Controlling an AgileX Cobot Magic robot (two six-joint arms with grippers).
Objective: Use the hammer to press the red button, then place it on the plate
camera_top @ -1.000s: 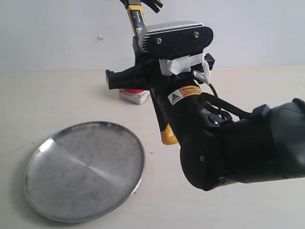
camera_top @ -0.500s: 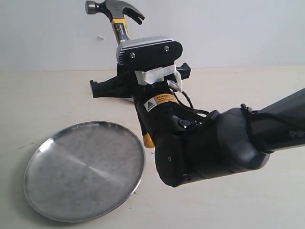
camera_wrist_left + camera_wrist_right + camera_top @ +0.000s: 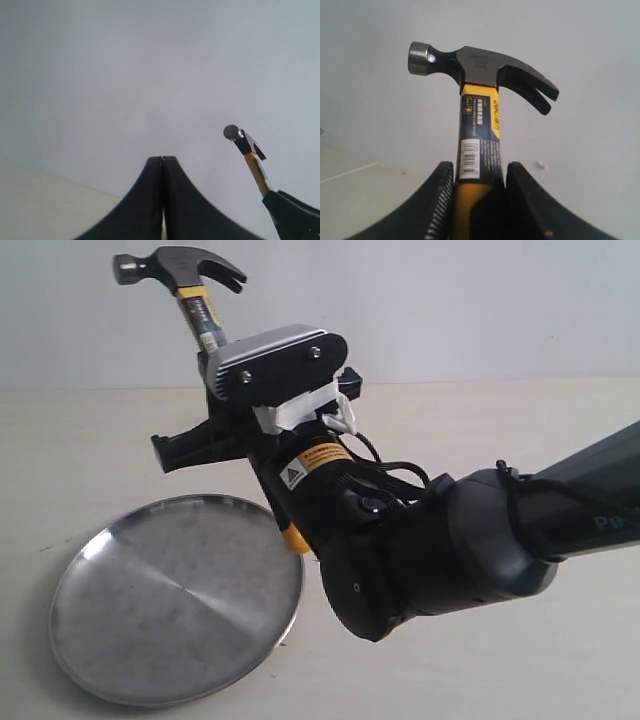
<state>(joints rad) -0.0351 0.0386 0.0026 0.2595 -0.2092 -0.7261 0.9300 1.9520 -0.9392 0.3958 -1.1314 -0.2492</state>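
My right gripper (image 3: 479,172) is shut on the hammer (image 3: 479,125), holding its black-and-yellow handle with the dark steel head up. In the exterior view the hammer (image 3: 185,280) stands nearly upright above the back right rim of the silver plate (image 3: 150,610), its yellow end (image 3: 294,540) showing below the right gripper (image 3: 225,405). The hammer (image 3: 247,150) also shows small in the left wrist view. My left gripper (image 3: 162,161) is shut with nothing in it, its fingers pressed together. The red button is hidden behind the right arm.
The big black right arm (image 3: 440,550) fills the middle and right of the exterior view. A pale table (image 3: 80,450) runs back to a plain white wall (image 3: 450,300).
The right arm has carried the hammer leftward and lower, from over the button toward the plate. The button, partly visible a second ago, is now covered by the arm.
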